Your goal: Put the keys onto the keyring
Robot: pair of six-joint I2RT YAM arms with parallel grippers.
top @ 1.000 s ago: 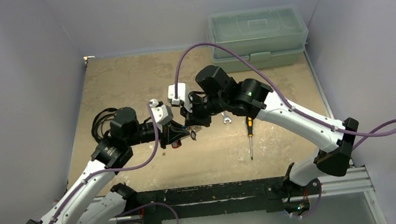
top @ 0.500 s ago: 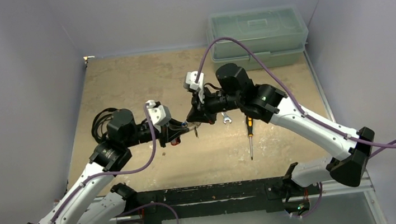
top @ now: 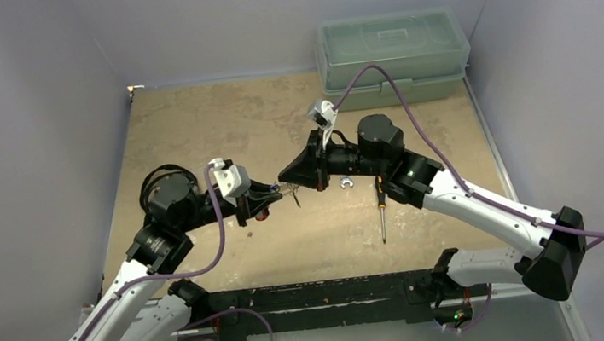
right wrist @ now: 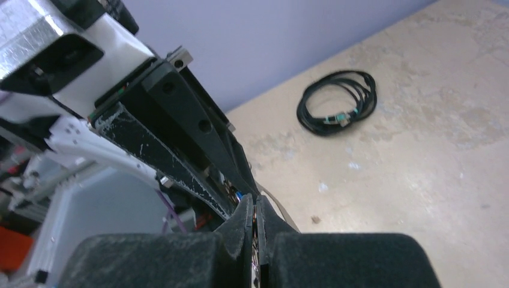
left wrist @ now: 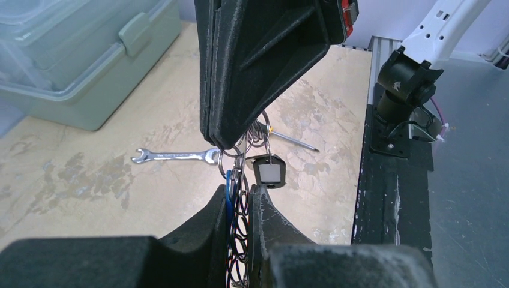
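Silvery wire loops of the keyring (left wrist: 240, 201) carry one white-headed key (left wrist: 268, 173).

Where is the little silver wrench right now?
In the top view, the small silver metal wrench lies flat on the tan table, near its middle, just left of the yellow-and-black screwdriver.
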